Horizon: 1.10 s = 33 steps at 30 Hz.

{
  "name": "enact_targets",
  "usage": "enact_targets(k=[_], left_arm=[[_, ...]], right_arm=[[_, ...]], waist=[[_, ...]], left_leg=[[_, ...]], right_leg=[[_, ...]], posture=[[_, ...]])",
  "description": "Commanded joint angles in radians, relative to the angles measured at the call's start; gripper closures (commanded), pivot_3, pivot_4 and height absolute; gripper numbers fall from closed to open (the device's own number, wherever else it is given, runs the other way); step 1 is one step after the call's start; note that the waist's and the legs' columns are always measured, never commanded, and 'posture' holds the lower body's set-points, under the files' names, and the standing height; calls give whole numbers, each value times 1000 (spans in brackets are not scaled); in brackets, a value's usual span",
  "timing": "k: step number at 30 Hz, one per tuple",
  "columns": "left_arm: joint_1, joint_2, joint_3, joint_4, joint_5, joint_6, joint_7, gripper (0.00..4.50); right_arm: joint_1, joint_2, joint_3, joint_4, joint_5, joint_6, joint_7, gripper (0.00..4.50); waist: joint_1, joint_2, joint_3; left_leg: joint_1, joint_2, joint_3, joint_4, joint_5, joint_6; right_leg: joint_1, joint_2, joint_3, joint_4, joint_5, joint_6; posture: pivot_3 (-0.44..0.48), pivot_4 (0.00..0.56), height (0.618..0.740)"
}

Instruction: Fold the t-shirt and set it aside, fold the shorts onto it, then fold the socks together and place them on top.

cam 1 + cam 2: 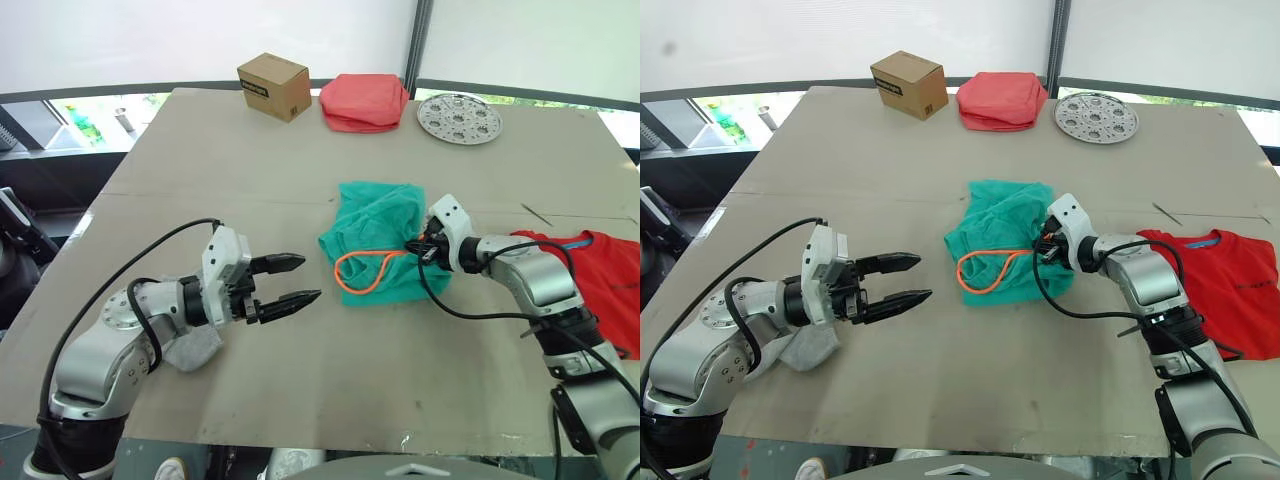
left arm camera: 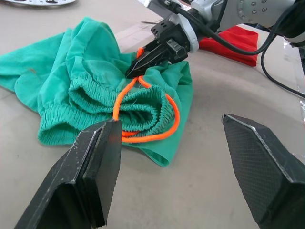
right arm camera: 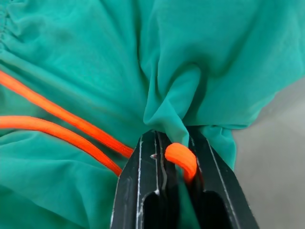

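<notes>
Right wrist view: my right gripper (image 3: pixel 174 164) is pinched tight on a fold of the shorts (image 3: pixel 95 71) together with a loop of the orange drawstring (image 3: pixel 62 126). From the head camera I see the shorts (image 1: pixel 385 240) bunched near the middle of the table (image 1: pixel 250 170), drawstring (image 1: pixel 365 272) looped out on their near-left side, right gripper (image 1: pixel 420 247) at their right edge. My left gripper (image 1: pixel 295 280) hangs well above the table to the left of the shorts, apart from them, fingers spread wide and holding nothing. A grey sock (image 1: pixel 192 347) lies under my left forearm. The red t-shirt (image 1: pixel 600 285) lies flat at the table's right edge, behind my right arm. Far side: cardboard box (image 1: pixel 273 86), folded pink cloth stack (image 1: pixel 364 102), perforated metal disc (image 1: pixel 459 118).
</notes>
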<state>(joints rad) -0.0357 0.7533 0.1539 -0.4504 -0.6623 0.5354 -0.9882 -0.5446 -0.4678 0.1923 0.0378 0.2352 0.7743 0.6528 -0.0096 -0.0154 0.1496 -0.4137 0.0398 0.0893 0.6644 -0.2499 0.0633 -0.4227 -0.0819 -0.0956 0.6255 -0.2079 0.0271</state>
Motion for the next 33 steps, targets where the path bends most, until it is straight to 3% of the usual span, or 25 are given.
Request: enact_targets(k=[1,5,11,20,23,28,33], left_arm=[[-3,-1,15,-35,-10,-18,4,909],[-13,-8,-2,-38,-13,-17,4,909],[-71,-42,-71,-12,-6,-22,-12,909],[-138,-62,-135,38,7,-45,-66,909],[-150,-63,-143,42,8,-45,-79,909],[-169,-67,-164,33,9,-44,-97,909],[-173,-57,-167,-26,-26,-23,-115,909]], right_arm=[[36,-38,-77,-112,10,37,-30,4448],[76,-80,-210,-276,91,145,-43,4448],[216,-287,-581,-586,314,368,48,4448],[518,-645,-975,-608,341,478,233,4448],[615,-703,-1012,-556,289,452,249,4448],[725,-784,-877,-300,63,271,153,4448],[799,-807,-878,-226,-36,216,151,4448]], waist=[[7,1,1],[15,3,2],[34,5,3],[24,5,3],[26,5,3],[27,4,3],[27,4,3]], left_leg=[[0,-1,0,0,0,0],[-1,-2,0,0,0,0],[-2,-3,-1,0,-1,1],[-1,-2,-1,0,-1,2],[-1,-2,-2,0,-1,2],[-1,-2,-1,2,-1,2],[-2,-3,-1,2,-1,3]], right_leg=[[0,-4,0,0,0,0],[-1,-5,-1,-1,1,-2],[0,-4,-4,-2,0,0],[1,-4,-3,-3,-1,2],[1,-4,-2,-3,-1,2],[1,-5,-1,-3,-1,2],[1,-3,-2,-3,-1,2]], posture=[[0,150,740],[0,150,740],[0,150,740],[0,150,740],[0,150,740],[0,150,740],[0,150,740]])
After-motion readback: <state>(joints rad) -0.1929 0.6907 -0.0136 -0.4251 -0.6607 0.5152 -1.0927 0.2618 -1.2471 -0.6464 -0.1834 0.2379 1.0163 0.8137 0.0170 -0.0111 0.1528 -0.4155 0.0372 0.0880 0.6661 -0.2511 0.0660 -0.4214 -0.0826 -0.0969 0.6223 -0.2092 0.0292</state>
